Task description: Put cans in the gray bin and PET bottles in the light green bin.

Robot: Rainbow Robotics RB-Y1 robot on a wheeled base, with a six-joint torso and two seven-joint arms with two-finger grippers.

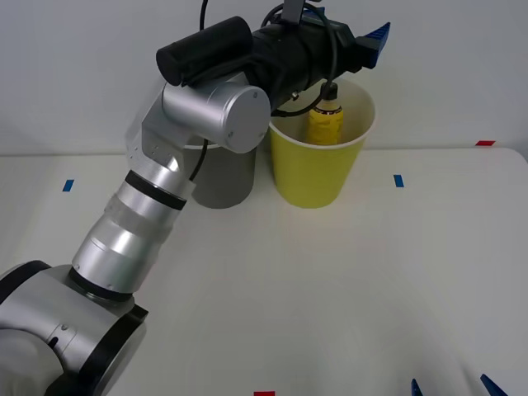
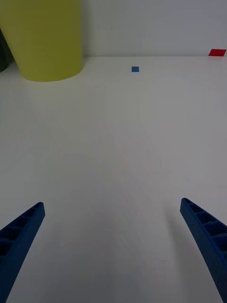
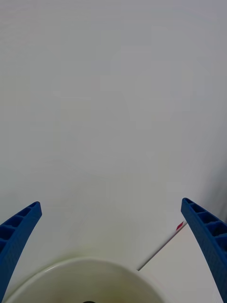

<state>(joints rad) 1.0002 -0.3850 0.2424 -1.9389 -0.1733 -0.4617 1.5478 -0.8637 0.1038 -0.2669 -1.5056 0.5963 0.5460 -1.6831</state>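
The PET bottle [image 1: 326, 118], a small one with a yellow body, clear neck and black screw cap, is dropping upright into the light green bin [image 1: 316, 169], toward the far side of the bin's pale interior; its cap is about level with the white rim. Nothing else can be made out in that bin.

Just beside the light green bin, on the robot's left of it, stands the gray bin [image 1: 223, 177]. The two look close enough to touch near their rims, though the arm hides that spot. The gray bin's mouth is covered by the left arm's elbow joint, so what it holds cannot be told.

The left gripper [image 1: 373, 40] hangs above the light green bin, over its far rim, with its blue ribbed fingers [image 3: 202, 227] spread wide and nothing between them; in the left wrist view the bin's white rim [image 3: 71, 270] curves just below the fingers.

Both bins stand on the white table [image 1: 330, 280]. A small blue tape mark [image 1: 398, 181] lies to the robot's right of the light green bin, and a red mark [image 1: 485, 143] farther right at the table's back edge.

The right gripper [image 2: 113, 246] waits low over the table, well in front of the light green bin and to its right, its fingers wide apart and empty
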